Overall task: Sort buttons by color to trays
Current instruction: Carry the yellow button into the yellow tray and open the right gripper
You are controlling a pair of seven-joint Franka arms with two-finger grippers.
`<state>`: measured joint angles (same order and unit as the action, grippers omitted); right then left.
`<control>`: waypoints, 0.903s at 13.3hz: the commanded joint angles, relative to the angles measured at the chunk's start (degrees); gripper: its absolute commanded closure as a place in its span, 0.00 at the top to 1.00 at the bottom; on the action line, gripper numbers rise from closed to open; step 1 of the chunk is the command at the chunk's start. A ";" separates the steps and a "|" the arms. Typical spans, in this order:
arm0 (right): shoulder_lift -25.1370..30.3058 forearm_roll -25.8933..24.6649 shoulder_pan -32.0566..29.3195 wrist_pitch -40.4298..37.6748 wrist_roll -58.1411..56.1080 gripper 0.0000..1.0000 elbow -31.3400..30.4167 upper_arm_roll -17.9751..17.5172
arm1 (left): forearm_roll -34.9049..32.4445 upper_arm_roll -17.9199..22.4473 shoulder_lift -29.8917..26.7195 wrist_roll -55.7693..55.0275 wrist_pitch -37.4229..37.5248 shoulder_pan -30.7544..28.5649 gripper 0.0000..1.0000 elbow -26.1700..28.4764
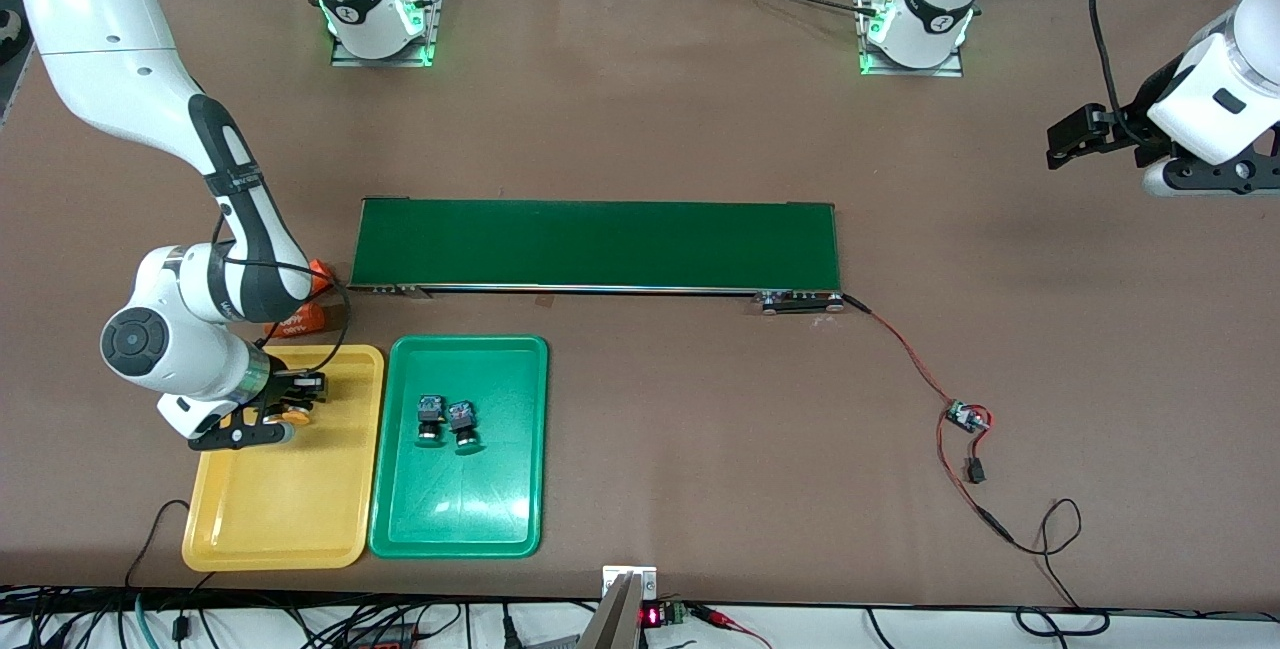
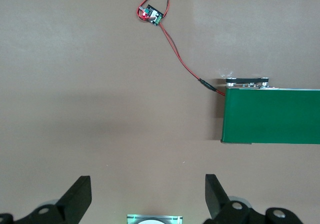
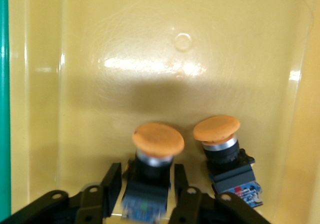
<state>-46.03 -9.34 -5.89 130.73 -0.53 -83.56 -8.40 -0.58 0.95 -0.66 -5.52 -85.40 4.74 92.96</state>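
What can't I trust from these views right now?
- Front view: both orange-capped buttons in the yellow tray are partly hidden by the right pincer.
- Right wrist view: whether the right pincer's fingers touch the button between them; its body is blurred.
- Front view: green buttons are too small for cap detail.
- An orange object beside the conveyor is covered by the right arm.
- Left pincer: open over bare table, waiting.

A robotics lab bench, by every sign. Two white arm bases (image 1: 380, 4) bolted on metal plates with green lights glowing, a brown table (image 1: 650, 129), a short green conveyor belt (image 1: 595, 244) wired by red-and-black leads to a bare circuit board (image 1: 966, 417). Loose cables (image 1: 300, 624) bundled along the table edge; aluminium framing past the bases.
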 commanded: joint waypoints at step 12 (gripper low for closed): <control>14.98 3.10 0.36 -16.52 -0.52 1.00 1.21 -0.21 | -0.47 -0.25 0.66 -0.02 -0.29 0.01 1.00 -1.90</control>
<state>-36.40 -7.75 -5.53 119.35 -0.52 -81.13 -8.70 -0.58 0.66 -0.56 -5.52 -85.99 4.82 92.51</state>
